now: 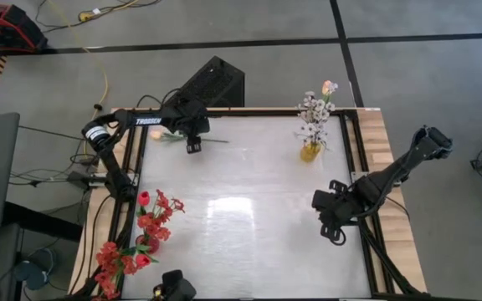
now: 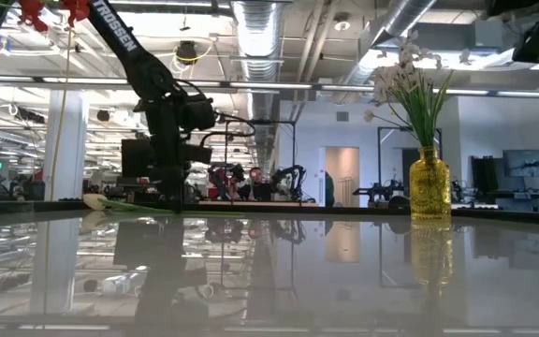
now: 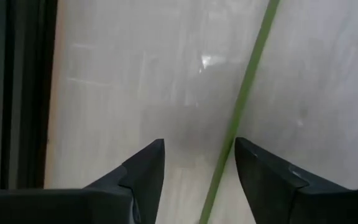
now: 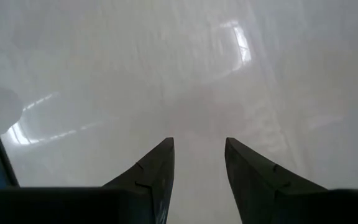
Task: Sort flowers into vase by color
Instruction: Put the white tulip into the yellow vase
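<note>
Left gripper (image 1: 194, 145) low over the table's (image 1: 249, 217) far left edge, fingers (image 3: 143, 174) apart, straddling the green stem (image 3: 241, 112) of a peach tulip (image 1: 159, 134) lying flat there. Right gripper (image 1: 331, 227) near the right edge, fingers (image 4: 151, 174) apart, holding nothing. Yellow vase (image 1: 310, 151) at far right with white sprays (image 1: 314, 113) and a tulip. Red flowers (image 1: 153, 219) in a vase at near left.
</note>
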`<state>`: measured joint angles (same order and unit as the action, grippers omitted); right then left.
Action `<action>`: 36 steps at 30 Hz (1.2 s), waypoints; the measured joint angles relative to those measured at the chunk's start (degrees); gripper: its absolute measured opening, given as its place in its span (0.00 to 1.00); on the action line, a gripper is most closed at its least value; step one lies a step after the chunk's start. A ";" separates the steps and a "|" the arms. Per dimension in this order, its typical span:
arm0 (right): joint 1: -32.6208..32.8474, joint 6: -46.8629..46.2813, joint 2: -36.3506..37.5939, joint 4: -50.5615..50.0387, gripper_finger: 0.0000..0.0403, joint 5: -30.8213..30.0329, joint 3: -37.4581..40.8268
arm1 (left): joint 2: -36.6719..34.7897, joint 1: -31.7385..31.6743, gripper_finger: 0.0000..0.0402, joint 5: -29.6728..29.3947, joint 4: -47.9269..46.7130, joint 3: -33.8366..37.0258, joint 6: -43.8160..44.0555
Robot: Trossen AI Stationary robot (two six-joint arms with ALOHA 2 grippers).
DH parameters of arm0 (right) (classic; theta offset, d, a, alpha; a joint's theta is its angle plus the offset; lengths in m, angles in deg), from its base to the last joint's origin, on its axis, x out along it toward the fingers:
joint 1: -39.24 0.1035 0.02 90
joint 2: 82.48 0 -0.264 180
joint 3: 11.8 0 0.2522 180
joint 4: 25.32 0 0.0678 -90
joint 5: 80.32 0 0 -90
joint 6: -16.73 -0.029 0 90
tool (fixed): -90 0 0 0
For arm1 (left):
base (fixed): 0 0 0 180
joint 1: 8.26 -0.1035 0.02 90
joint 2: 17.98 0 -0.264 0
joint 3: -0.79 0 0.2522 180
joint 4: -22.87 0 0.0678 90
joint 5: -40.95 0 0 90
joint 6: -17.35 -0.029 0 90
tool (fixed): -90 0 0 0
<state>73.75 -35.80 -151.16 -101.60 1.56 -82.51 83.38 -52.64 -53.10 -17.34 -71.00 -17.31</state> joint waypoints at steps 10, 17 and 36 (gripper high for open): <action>-0.01 -0.13 0.00 2.80 0.42 0.02 0.14 | -0.11 -1.38 0.16 3.88 -9.56 -0.08 -1.79; -0.01 -0.13 0.00 5.27 0.42 0.03 0.12 | -1.25 0.42 0.01 4.42 -10.72 0.20 -0.39; 3.03 23.35 -7.35 30.17 0.37 -13.31 0.07 | -32.17 19.16 0.00 17.76 -5.35 0.25 15.90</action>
<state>76.78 -12.46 -158.51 -71.43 -11.75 -82.44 51.21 -33.48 -35.33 -22.69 -70.75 -1.42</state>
